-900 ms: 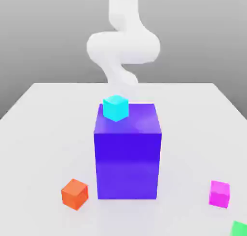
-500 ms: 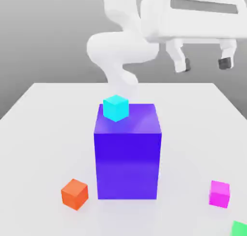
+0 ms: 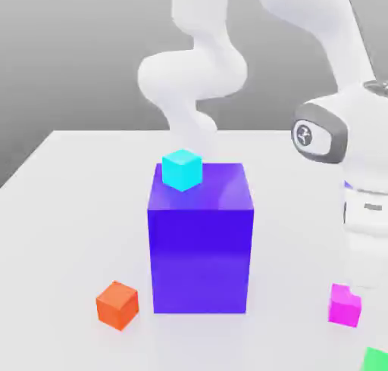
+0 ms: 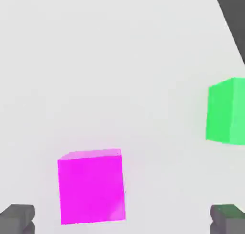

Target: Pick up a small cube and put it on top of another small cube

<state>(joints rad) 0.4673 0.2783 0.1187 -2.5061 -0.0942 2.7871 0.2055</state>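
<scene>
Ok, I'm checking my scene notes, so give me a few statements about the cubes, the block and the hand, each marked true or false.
The cyan cube sits on the blue block. True.
The orange cube rests on the blue block too. False: it lies on the table.
The hand is open. True.
The magenta cube is already stacked on the green cube. False: they lie apart on the table.
The blue block is larger than the cyan cube. True.

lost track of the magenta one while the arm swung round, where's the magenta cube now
The magenta cube sits on the table at the exterior view's right, near the green cube.
</scene>
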